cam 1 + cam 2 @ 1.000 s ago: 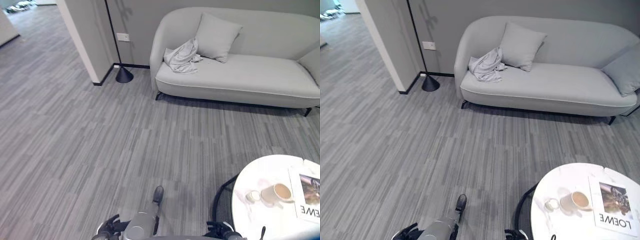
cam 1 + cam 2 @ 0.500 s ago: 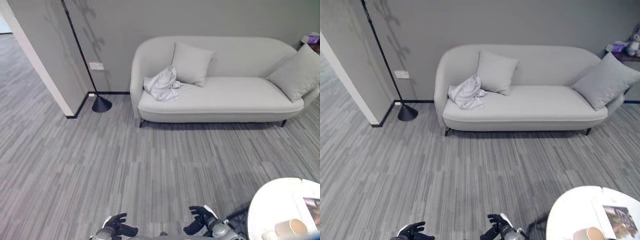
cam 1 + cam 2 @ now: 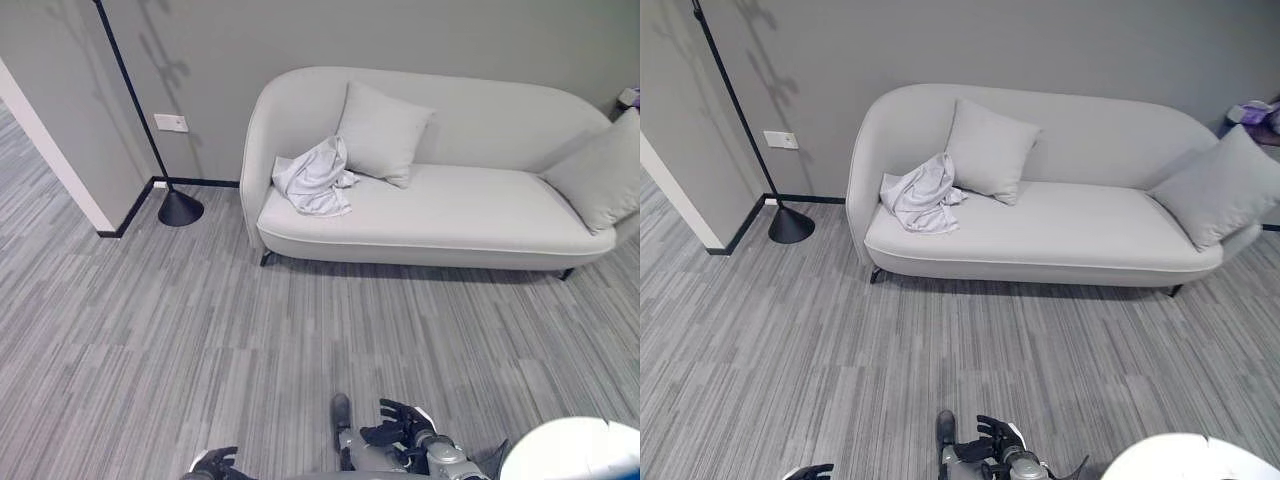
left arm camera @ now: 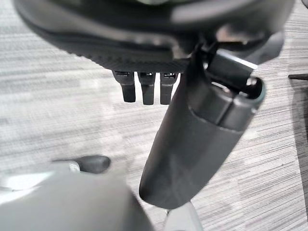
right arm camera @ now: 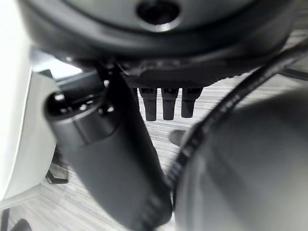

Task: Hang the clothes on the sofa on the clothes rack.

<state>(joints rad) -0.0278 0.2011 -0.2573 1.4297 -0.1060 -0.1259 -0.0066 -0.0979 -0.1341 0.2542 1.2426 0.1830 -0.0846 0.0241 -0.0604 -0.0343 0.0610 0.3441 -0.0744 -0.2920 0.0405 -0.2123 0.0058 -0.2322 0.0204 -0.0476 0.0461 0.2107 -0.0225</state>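
Observation:
A crumpled pale grey garment (image 3: 313,180) lies on the left end of the light grey sofa (image 3: 480,215), against its armrest and beside a square cushion (image 3: 382,132). Both hands hang low, far from the sofa across the striped grey carpet. My right hand (image 3: 400,428) shows at the bottom centre with its fingers spread, open and holding nothing. Its fingers (image 5: 166,103) hang straight in the right wrist view. My left hand (image 3: 212,462) peeks in at the bottom edge. In the left wrist view its fingers (image 4: 147,89) and thumb (image 4: 202,139) are relaxed and hold nothing.
A black floor lamp stands left of the sofa on a cone base (image 3: 180,208). A wall corner (image 3: 55,145) juts out further left. A second cushion (image 3: 600,170) leans at the sofa's right end. A white round table (image 3: 580,452) shows at the lower right.
The camera has swung, so the sofa now sits nearer and the table has slid mostly out at the lower right. Both hands stay low and hold nothing.

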